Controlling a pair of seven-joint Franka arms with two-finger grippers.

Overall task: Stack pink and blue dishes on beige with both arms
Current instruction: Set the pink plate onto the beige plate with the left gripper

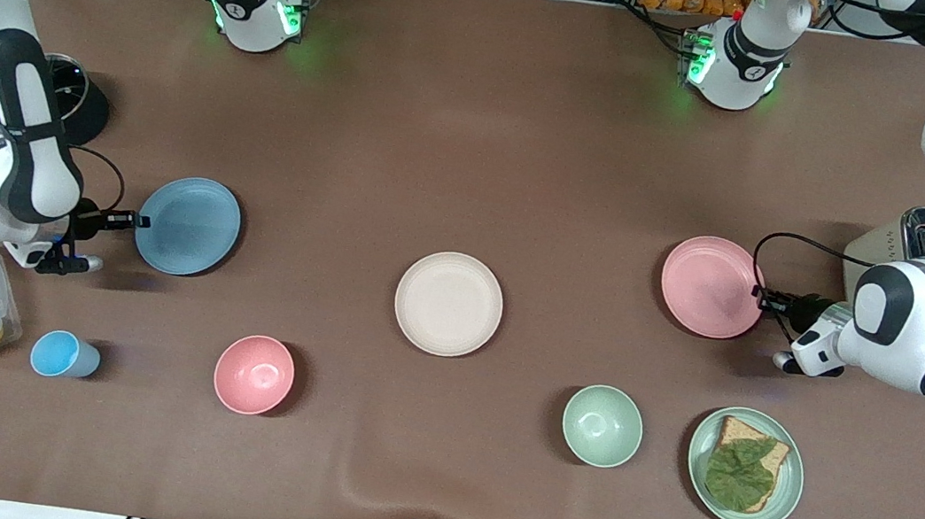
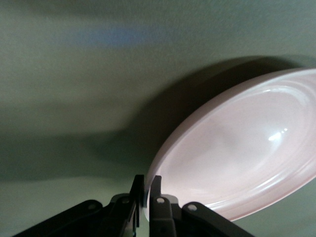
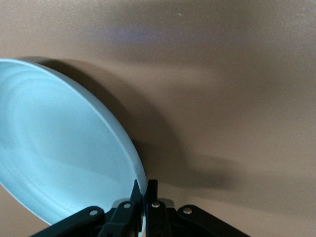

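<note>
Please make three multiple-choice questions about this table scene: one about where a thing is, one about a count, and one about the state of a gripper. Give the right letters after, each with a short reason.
1. Where is the beige plate?
A. between the blue plate and the pink plate
B. under the green bowl
C. inside the clear box

2. How many bowls stand on the table?
A. one
B. two
C. four

3. What is the left gripper doing?
A. hanging open over the cup
B. shut on the pink plate's rim
C. holding the bread

Answers:
1 A: it lies mid-table, with one plate toward each arm's end.
2 B: a pink bowl and a green bowl.
3 B: the left wrist view shows its fingers pinching the rim.
</note>
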